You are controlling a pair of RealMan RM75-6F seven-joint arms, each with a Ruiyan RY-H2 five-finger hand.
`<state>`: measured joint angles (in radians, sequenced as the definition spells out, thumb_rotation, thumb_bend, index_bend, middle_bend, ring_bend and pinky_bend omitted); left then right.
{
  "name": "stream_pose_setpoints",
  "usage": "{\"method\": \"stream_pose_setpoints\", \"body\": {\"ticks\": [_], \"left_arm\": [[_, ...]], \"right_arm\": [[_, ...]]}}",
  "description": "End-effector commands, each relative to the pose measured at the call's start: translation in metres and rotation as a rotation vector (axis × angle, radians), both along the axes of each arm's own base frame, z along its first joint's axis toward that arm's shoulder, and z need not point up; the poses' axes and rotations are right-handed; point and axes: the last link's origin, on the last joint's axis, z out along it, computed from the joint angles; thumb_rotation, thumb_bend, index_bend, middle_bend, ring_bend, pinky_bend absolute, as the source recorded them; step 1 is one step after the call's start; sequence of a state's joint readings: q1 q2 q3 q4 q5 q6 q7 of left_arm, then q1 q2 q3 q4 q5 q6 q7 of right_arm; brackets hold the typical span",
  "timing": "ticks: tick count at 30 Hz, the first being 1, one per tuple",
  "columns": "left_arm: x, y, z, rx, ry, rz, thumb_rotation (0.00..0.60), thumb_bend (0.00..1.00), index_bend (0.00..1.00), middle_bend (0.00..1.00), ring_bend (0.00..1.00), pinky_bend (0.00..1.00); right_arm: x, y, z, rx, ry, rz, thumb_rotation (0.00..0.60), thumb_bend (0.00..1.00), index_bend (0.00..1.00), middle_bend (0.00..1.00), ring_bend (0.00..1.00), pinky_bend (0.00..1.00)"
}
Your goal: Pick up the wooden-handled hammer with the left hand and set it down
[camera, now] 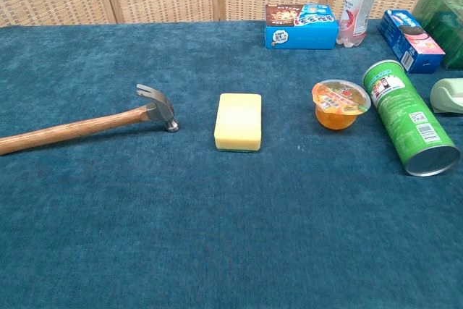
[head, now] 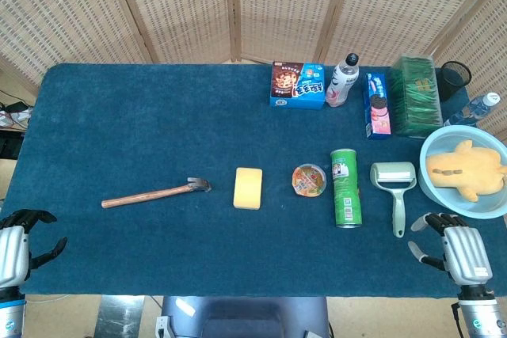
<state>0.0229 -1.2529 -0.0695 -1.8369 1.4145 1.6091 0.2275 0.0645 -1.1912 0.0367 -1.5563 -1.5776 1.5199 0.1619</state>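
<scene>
Evidently we are at the outset: the hammer [head: 156,192] lies flat on the table [head: 119,116], left of a yellow sponge [head: 248,187], untouched. Our left hand [head: 16,249] waits at the near edge, fingers spread and empty; the right hand [head: 458,249] likewise. Reach, grasp, lift and set-down all remain.

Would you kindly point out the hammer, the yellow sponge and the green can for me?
hammer [camera: 72,127], chest view, middle of the wooden handle.
yellow sponge [camera: 238,121], chest view, centre of its top face.
green can [head: 345,187], head view, middle of its side.
</scene>
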Motion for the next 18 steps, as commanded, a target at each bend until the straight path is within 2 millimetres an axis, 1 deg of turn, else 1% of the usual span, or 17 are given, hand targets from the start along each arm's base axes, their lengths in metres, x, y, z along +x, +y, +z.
{"method": "stream_pose_setpoints", "body": {"ticks": [1, 6, 10, 17, 18], "left_arm": [[0.0, 0.002, -0.002, -0.008, 0.001, 0.004, 0.6, 0.24, 0.46, 0.45, 0.29, 0.29], [-0.001, 0.003, -0.001, -0.007, 0.013, 0.013, 0.6, 0.24, 0.46, 0.45, 0.29, 0.29], [0.0, 0.007, 0.0, -0.021, 0.032, 0.003, 0.6, 0.24, 0.46, 0.45, 0.29, 0.3], [0.008, 0.029, -0.003, -0.084, 0.065, -0.037, 0.6, 0.24, 0.46, 0.45, 0.29, 0.33], [0.011, 0.035, -0.005, -0.096, 0.073, -0.049, 0.6, 0.24, 0.46, 0.45, 0.29, 0.34]], "right_arm": [[-0.002, -0.002, -0.001, 0.003, -0.003, -0.006, 0.6, 0.29, 0.5, 0.51, 0.44, 0.37], [-0.003, -0.002, -0.003, 0.006, -0.007, -0.01, 0.6, 0.29, 0.5, 0.51, 0.44, 0.37], [-0.006, 0.0, 0.0, -0.004, -0.012, -0.019, 0.6, 0.29, 0.5, 0.51, 0.44, 0.37], [-0.011, 0.006, 0.007, -0.031, -0.012, -0.039, 0.6, 0.29, 0.5, 0.51, 0.44, 0.37], [-0.012, 0.007, 0.008, -0.036, -0.013, -0.043, 0.6, 0.29, 0.5, 0.51, 0.44, 0.37]]}}
